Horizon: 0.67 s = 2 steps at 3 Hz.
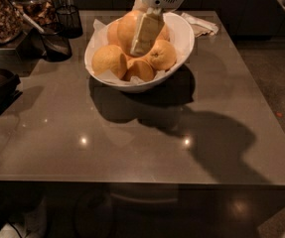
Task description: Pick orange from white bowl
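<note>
The gripper [142,39] reaches down into the white bowl [183,39] on a dark table [191,133], pressed against the large orange [124,29] (its grip has closed), which apparently sits unlifted among smaller fruit [109,59], leaving the pick to finish.

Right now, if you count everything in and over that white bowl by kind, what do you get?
White bowl: 1
Fruits in it: 5 that show, counting the big orange; more may be hidden
Pincer, reaching down into the bowl at the big orange: 1
Total: 7
</note>
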Each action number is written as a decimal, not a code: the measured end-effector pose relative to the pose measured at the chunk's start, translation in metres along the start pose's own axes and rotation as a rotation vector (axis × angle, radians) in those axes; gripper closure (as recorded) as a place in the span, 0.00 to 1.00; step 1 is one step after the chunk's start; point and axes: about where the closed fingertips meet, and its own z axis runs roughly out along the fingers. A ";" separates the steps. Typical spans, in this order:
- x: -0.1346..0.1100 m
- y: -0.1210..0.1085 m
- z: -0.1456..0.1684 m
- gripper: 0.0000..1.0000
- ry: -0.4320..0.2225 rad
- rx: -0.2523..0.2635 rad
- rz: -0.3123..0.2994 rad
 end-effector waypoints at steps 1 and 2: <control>0.000 0.004 -0.002 1.00 0.003 -0.002 0.009; -0.004 0.015 -0.008 1.00 0.001 -0.014 0.016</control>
